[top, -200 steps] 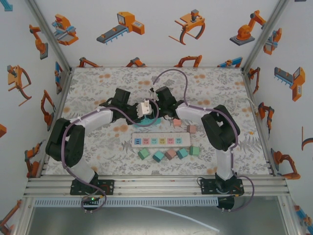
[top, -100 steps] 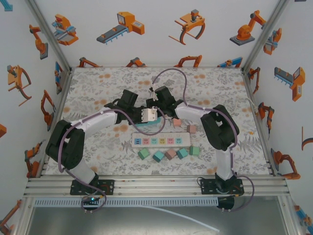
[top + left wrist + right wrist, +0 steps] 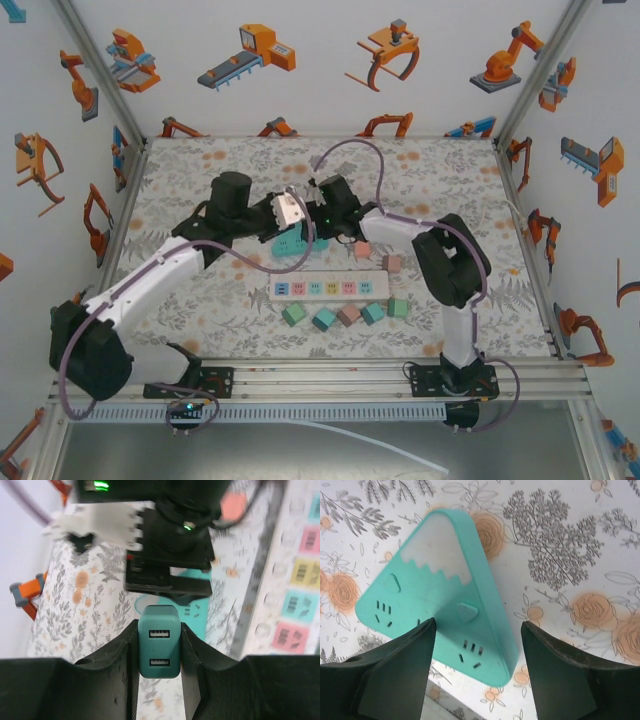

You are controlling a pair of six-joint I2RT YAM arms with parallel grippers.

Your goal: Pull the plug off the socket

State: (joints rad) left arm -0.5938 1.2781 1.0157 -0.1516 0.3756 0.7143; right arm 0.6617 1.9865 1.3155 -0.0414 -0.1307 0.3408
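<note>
Lifted since 1 second earlier, the plug [image 3: 159, 647] sat clear of the teal socket [image 3: 445, 595], clenched in the left end effector [image 3: 159, 630]. The right end effector [image 3: 477, 625] hung released over the socket, which lay on the table [image 3: 560, 540]. The pull looked complete.

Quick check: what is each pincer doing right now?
Left pincer: closed on the teal plug.
Right pincer: open, fingers spread above the teal socket.
</note>
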